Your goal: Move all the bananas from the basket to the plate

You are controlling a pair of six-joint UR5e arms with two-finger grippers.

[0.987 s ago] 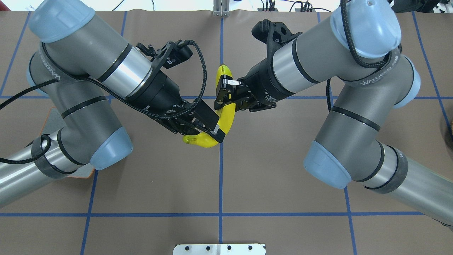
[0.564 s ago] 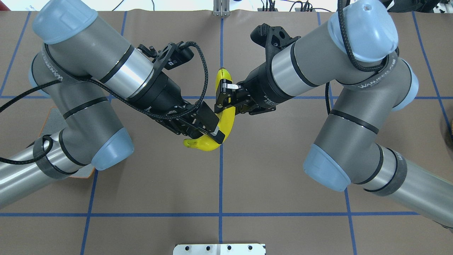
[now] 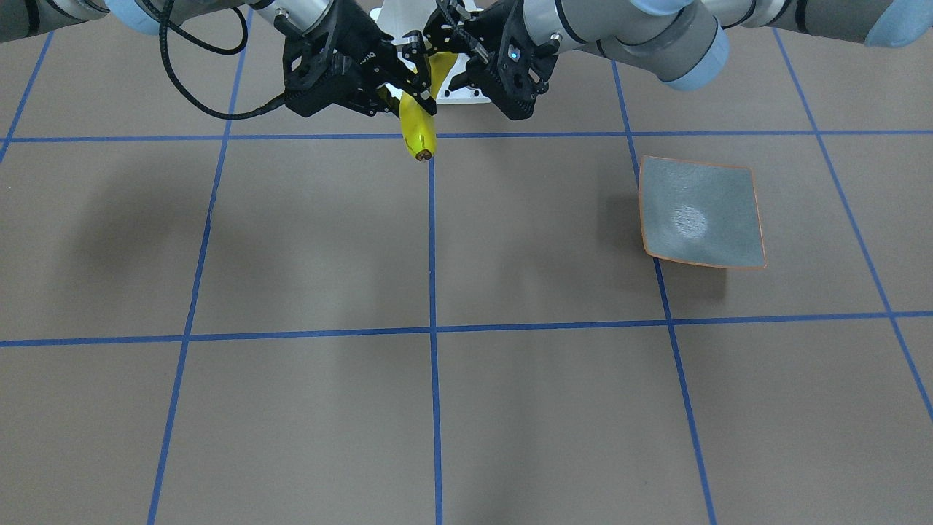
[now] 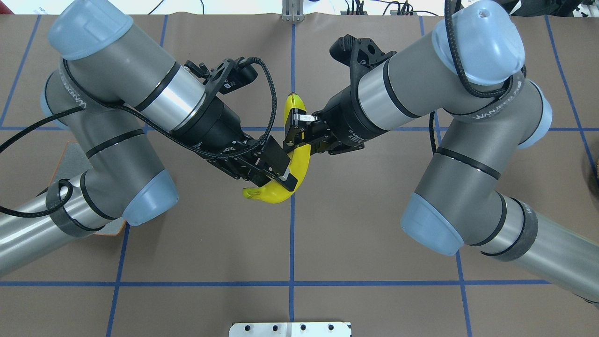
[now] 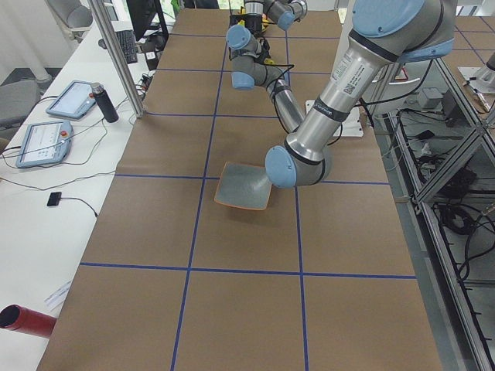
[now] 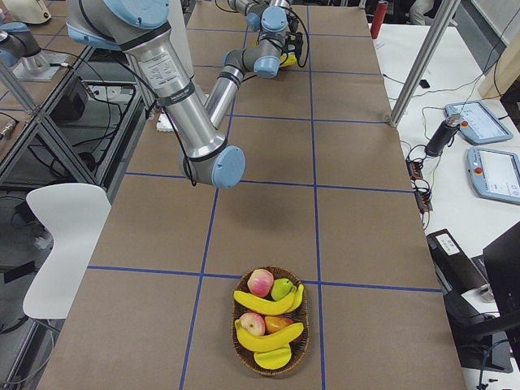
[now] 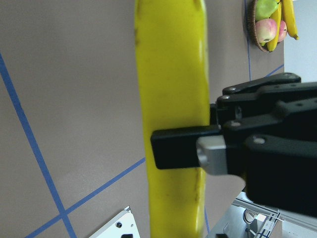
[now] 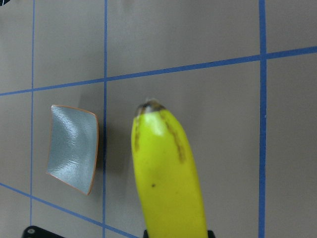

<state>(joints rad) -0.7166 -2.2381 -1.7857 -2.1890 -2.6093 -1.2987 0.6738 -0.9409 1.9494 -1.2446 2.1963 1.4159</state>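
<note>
One yellow banana [image 4: 303,161] hangs in the air over the table's middle. My right gripper [image 4: 294,128] is shut on its upper half, and its finger [image 7: 183,146] crosses the banana [image 7: 171,74] in the left wrist view. My left gripper [image 4: 283,183] is open and straddles the lower half. The banana's dark tip [image 3: 420,153] points down. The grey-blue plate [image 3: 700,215] with an orange rim lies bare on my left side, mostly hidden under the left arm in the overhead view. More bananas [image 6: 264,305] lie in the wicker basket [image 6: 270,321] on my far right.
Apples [image 6: 260,282] share the basket with the bananas. A white mounting plate [image 4: 290,328] sits at the table's near edge. Blue tape lines grid the brown table [image 3: 306,240]. Tablets [image 5: 39,143] and a dark bottle [image 5: 104,102] stand on the side bench.
The right gripper and the banana have drifted a little toward the robot's side of the table. The right gripper's hold looks the same.
</note>
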